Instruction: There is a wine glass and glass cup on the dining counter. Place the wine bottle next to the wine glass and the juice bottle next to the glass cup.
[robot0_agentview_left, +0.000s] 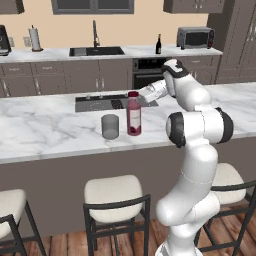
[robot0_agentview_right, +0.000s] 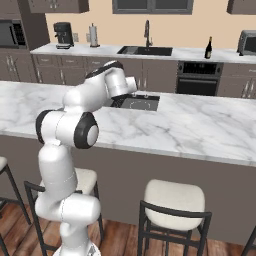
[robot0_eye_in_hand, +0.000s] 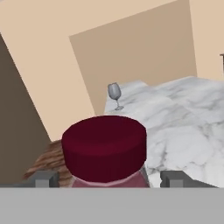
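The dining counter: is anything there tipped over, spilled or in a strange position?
Nothing stands out. On the dining counter the juice bottle stands upright beside the glass cup, apart from it. The wine glass stands upright farther along. The wine bottle is upright on the back worktop.

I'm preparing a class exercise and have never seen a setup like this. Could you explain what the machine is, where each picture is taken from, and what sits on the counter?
It is a white robot arm in a simulated kitchen. Two pictures come from cameras behind it, left and right; the third looks along its hand. On the dining counter the juice bottle stands upright beside the glass cup. The pincer has a finger on either side of the bottle's neck; whether it grips, I cannot tell. The wine glass stands farther along. The wine bottle stands on the back worktop.
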